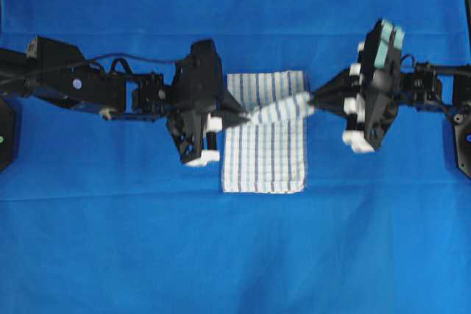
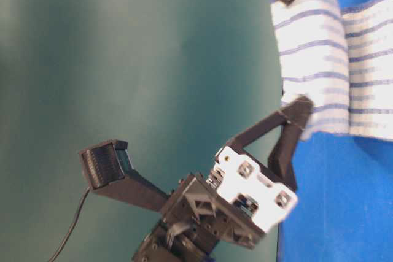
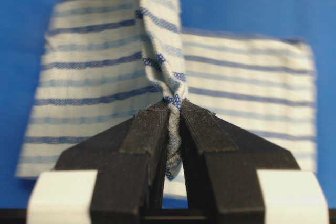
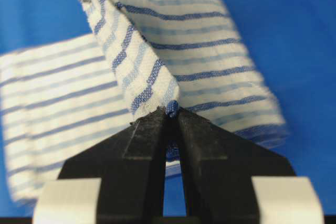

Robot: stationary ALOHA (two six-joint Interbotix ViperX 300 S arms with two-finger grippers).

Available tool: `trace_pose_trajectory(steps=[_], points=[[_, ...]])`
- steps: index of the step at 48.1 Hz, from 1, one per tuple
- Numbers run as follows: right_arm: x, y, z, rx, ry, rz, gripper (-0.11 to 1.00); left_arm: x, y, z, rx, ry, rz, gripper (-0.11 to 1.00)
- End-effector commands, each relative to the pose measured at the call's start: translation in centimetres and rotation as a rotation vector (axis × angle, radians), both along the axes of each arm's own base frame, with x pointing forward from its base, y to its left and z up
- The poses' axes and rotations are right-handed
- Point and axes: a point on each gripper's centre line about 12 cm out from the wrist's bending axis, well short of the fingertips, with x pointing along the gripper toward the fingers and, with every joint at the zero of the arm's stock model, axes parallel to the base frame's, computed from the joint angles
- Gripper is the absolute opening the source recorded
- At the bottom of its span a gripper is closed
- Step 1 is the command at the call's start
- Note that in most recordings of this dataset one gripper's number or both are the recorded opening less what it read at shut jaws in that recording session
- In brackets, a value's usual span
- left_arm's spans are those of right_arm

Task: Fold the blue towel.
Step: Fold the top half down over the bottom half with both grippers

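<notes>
Blue-striped white towel (image 1: 263,148) mid-fold at table centre, edge pinched by left gripper (image 1: 246,118) and right gripper (image 1: 312,98); next, seemingly, carried across, laid square, released.

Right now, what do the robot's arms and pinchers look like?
Both arms are black and boxy, with thin black cables running along them. The left gripper and right gripper each have pointed black wedge-shaped fingers on white plastic blocks. The right arm also carries a pale teal part near its wrist.
</notes>
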Motion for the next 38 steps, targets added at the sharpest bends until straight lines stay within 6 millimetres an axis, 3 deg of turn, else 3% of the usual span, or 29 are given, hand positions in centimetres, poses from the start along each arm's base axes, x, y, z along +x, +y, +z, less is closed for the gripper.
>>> trace_pose_trajectory(steps=[1,10,21,38], points=[[0.4,1.0,0.2,0.012,-0.006,0.027,0.08,0.0,-1.1,1.4,-0.001,-0.038,-0.025,0.04],[1.0,2.9,-1.2,0.044,0.05,0.065,0.08,-0.2,-3.1,0.4,-0.006,-0.012,-0.07,0.04],[1.7,3.7,-3.1,0.073,0.109,0.064,0.08,0.2,-4.2,-1.9,-0.005,0.009,-0.096,0.04],[2.5,4.6,-3.6,0.077,0.122,0.086,0.08,0.2,-4.9,-3.3,-0.004,0.019,-0.112,0.04]])
